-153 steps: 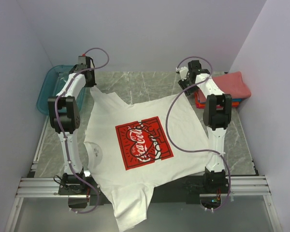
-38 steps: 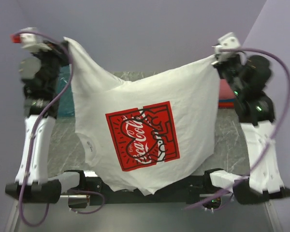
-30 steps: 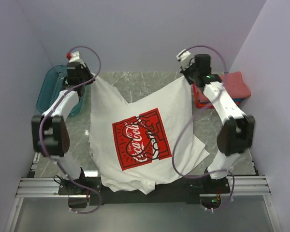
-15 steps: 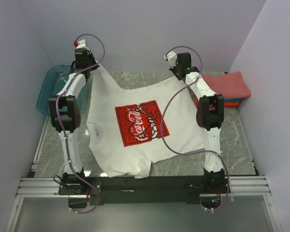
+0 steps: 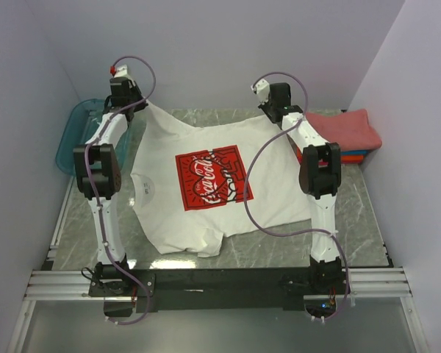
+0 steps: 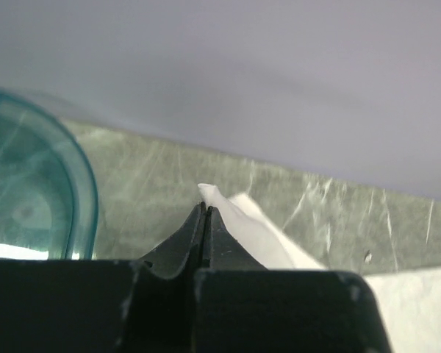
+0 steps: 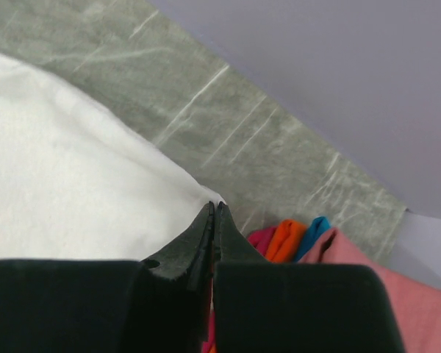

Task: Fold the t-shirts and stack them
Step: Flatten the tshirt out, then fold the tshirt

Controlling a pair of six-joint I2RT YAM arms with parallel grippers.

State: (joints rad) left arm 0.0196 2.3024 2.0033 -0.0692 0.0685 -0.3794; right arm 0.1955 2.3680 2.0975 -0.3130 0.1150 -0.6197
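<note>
Seen from its wrist, the left gripper point(image 6: 206, 210) has its fingers pressed together on a thin point of white cloth. The right gripper point(image 7: 214, 207) is likewise closed tight on the edge of the same fabric. In the top view, the left gripper point(image 5: 137, 105) holds the garment's corner at about 11 o'clock on the table point(image 5: 356, 220), and the right gripper point(image 5: 270, 115) holds the corner at about 1 o'clock. Both corners are lifted a little.

The white tee point(image 5: 268, 195) lies spread over the middle of the table with its red square print point(image 5: 213, 179) facing up. Its round neck label sits near the 9 o'clock edge, so its long axis seems to run from 9 to 3 o'clock, collar to the left. A sleeve is bunched at the 6 o'clock edge.

At 2 o'clock, beside the right arm, the coral-red tee point(image 5: 347, 127) tops a folded stack. The orange tee point(image 7: 289, 239) and blue tee point(image 7: 318, 224) peek out beneath it. The teal bin point(image 5: 72, 136) sits at 10 o'clock.
</note>
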